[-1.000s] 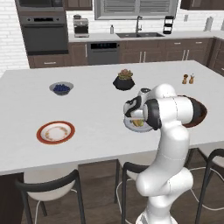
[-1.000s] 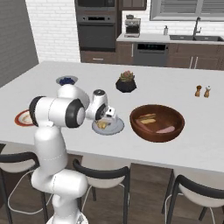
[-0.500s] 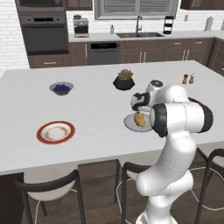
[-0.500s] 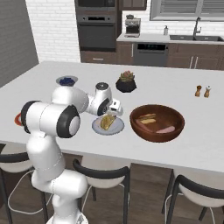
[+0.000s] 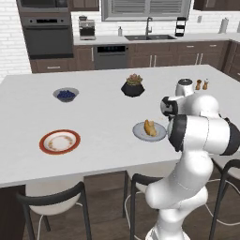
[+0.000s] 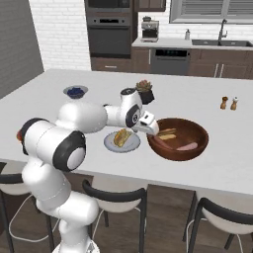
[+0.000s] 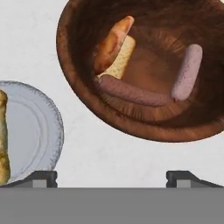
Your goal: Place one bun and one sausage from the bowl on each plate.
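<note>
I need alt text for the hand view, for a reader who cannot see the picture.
A large reddish-brown bowl on a white counter holds one bun and two sausages. At the left edge lies a light grey plate with a bun on it. The open end effector hovers over the counter, holding nothing.

The 2 base views look forward and down over the white counter (image 5: 93, 117) from behind the arm, 1 from each side. Both take in the grey plate (image 5: 140, 132) and plant pot (image 6: 145, 92). The hand view looks close down on the bowl (image 7: 83, 94).
</note>
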Controlling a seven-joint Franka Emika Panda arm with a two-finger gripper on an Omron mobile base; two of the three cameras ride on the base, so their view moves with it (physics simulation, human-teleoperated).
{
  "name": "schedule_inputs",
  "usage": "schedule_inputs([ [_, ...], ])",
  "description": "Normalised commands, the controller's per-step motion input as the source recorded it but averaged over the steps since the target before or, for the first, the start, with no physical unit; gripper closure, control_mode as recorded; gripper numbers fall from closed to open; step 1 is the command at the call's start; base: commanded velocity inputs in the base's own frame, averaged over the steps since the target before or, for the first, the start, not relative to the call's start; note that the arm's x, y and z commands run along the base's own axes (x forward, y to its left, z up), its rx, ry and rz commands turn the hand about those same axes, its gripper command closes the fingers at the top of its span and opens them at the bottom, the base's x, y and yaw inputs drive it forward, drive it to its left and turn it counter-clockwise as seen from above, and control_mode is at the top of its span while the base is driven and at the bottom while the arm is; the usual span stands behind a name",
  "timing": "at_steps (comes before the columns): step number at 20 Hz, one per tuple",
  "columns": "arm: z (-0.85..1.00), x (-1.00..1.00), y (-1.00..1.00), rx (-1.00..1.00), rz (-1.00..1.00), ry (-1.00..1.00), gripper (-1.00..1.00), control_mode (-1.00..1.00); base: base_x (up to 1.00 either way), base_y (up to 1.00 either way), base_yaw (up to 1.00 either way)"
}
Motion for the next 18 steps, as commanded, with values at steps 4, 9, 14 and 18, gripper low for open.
schedule_inputs([
  [4, 0.01, -0.20, -1.00, 0.00, -0.35, 0.04, -1.00, -1.00, 0.00, 0.00, 0.00],
  [9, -0.06, -0.01, -1.00, 0.00, -0.41, 0.00, -1.00, -1.00, 0.00, 0.00, 0.00],
  [14, -0.55, 0.31, -0.59, 0.00, -0.14, -0.07, -1.00, -1.00, 0.00, 0.00, 0.00],
  [18, -0.36, 0.44, -0.14, 0.00, 0.00, 0.00, -1.00, -1.00, 0.00, 0.00, 0.00],
])
